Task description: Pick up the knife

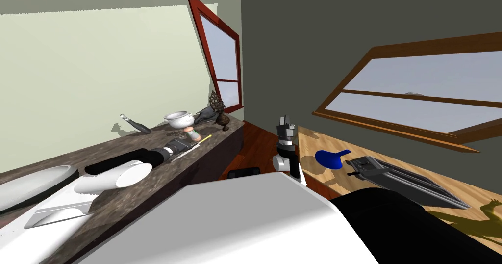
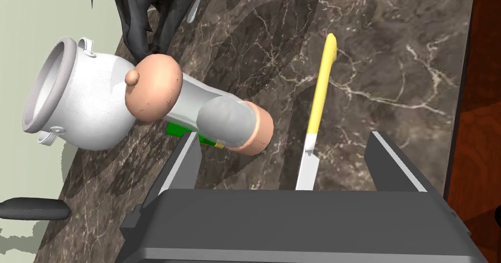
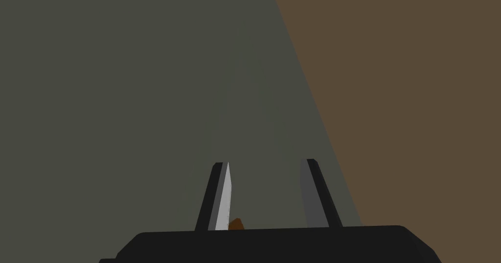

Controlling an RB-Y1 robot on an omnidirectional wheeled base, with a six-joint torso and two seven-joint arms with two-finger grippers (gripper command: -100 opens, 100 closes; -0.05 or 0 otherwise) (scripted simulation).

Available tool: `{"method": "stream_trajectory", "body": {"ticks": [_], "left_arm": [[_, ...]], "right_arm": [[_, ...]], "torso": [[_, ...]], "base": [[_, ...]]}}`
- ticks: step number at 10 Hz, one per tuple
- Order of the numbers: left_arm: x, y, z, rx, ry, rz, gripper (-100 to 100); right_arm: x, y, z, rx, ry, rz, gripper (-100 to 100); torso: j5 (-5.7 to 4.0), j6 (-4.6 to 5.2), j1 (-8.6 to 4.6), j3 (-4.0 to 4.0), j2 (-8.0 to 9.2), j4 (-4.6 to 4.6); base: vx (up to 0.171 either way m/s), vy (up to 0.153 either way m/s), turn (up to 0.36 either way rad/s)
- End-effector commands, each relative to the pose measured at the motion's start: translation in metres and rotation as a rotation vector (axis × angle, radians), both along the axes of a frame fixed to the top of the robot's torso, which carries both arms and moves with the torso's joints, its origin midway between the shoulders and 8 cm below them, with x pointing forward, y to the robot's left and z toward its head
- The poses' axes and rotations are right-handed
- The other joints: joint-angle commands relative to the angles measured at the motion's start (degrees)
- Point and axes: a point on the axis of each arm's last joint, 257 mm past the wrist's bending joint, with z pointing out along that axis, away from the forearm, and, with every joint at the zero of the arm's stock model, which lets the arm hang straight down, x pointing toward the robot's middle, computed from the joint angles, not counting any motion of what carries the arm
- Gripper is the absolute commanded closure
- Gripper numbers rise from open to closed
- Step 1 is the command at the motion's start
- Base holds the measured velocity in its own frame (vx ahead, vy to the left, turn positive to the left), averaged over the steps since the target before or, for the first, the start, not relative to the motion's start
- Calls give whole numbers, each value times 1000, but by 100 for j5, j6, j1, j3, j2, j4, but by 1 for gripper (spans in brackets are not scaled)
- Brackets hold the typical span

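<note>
The knife (image 2: 318,103) has a yellow handle and a silver blade and lies flat on the dark marble counter (image 2: 401,69). My left gripper (image 2: 284,137) hovers over it, open, with the blade end between the two fingers and the handle pointing away. In the head view the knife (image 1: 201,142) lies just beyond the left gripper (image 1: 180,146) near the counter's front edge. My right gripper (image 1: 285,122) is raised between the two counters, and its fingers (image 3: 222,196) stand open and hold nothing.
A bottle with peach ends (image 2: 195,108) stands beside the left finger, in front of a white pot (image 2: 83,103). A dark figurine (image 2: 147,6) stands beyond them. The counter's edge (image 2: 460,103) is close to the other finger. A blue scoop (image 1: 331,158) and a toaster (image 1: 402,177) sit on the wooden counter.
</note>
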Motion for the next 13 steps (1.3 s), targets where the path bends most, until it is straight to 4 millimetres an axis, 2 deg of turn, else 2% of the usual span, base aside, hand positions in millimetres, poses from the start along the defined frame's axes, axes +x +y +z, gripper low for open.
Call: {"method": "stream_trajectory", "body": {"ticks": [1, 7, 13], "left_arm": [[-7, 0, -14, -20, 62, 2, -100], [-27, 1, -44, -74, 243, 8, -100], [-62, 5, -74, -122, 474, 27, -100]], "right_arm": [[0, 0, 0, 0, 0, 0, 0], [0, 0, 0, 0, 0, 0, 0], [0, 0, 0, 0, 0, 0, 0]], "torso": [[0, 0, 0, 0, 0, 0], [1, -4, 2, 2, 5, 1], [2, -2, 7, 2, 5, 0]], "base": [[64, 11, -59], [41, 12, -53], [47, 25, -78]]}}
